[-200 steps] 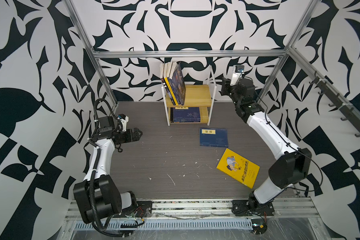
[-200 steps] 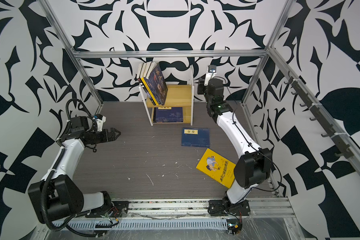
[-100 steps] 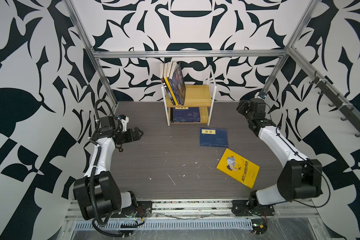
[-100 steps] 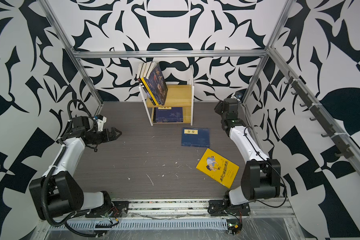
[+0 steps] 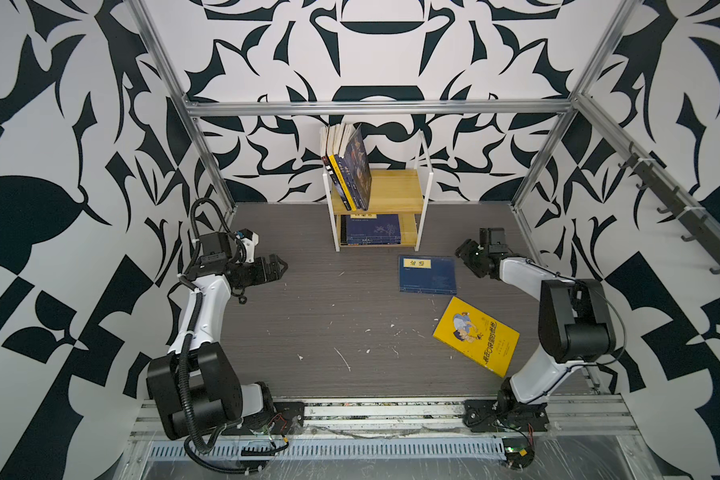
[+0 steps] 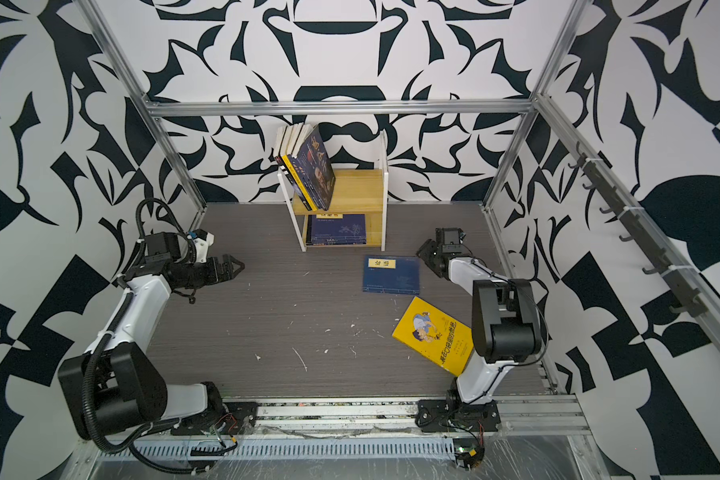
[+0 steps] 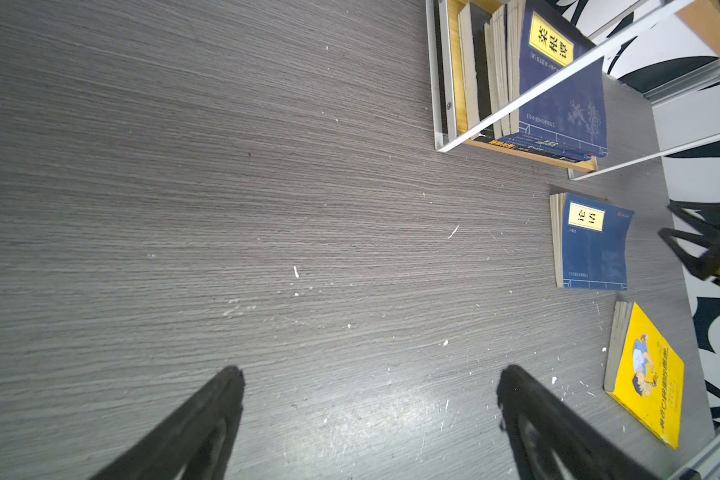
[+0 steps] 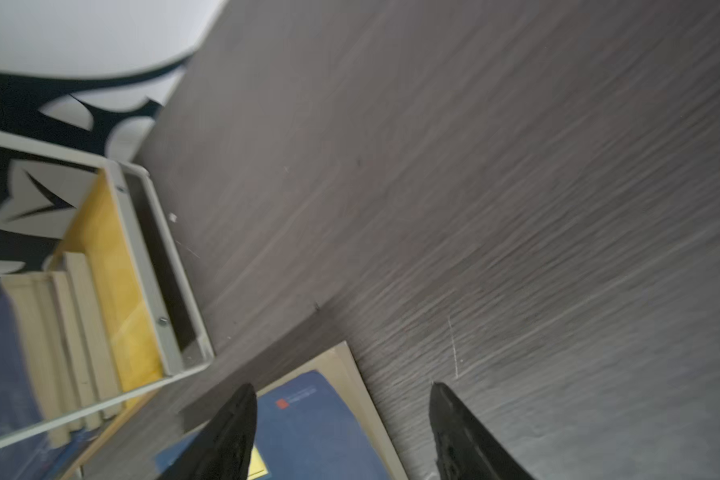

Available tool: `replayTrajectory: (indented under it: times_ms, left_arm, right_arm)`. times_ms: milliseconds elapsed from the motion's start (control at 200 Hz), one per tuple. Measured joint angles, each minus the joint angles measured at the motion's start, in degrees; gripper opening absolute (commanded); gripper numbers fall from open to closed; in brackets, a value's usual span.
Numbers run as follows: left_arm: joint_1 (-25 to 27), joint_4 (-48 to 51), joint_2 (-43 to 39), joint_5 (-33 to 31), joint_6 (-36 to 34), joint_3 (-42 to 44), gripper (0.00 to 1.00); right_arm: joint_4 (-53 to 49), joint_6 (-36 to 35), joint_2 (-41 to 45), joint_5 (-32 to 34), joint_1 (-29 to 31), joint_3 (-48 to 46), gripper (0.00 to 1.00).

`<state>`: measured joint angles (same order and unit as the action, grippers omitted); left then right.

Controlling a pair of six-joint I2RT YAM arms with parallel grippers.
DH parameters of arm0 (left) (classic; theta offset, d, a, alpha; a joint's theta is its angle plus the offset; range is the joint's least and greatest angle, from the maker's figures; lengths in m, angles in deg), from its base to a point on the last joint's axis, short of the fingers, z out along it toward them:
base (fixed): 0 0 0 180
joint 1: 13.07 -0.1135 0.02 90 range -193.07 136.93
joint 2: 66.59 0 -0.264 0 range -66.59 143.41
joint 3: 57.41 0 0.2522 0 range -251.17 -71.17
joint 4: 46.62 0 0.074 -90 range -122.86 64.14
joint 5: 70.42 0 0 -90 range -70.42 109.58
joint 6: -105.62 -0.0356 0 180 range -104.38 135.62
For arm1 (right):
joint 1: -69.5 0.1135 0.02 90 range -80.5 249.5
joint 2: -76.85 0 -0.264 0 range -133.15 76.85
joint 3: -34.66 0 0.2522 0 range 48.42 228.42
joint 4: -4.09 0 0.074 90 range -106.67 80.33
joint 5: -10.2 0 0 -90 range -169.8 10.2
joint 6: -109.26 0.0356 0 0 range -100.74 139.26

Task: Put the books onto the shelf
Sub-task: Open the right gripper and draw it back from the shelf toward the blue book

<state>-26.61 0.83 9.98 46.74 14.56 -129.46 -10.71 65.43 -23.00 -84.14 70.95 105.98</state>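
I'm getting both top views bright and evenly lit, crisp edge to edge, with soft, short shadows and a little wide-angle stretch in the corners. Left wrist view is sharp too, with a pale sheen on the tabletop point(image 7: 391, 409) at lower centre. Right wrist view is smeared: the shelf point(image 8: 113, 270) at left reads soft, and the grain streaks at right.

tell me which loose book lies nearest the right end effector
The navy book with the yellow title label, beside the right end effector; the yellow cartoon book lies farther.
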Motion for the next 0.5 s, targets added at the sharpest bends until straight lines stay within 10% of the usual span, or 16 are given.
replayTrajectory:
  times_ms: [500]
  left_arm:
    - [0.50,0.00,0.74,0.35,0.09,-0.37,0.99]
  right_arm:
    - [1.31,-2.82,-6.01,-5.99,0.70,1.57,0.69]
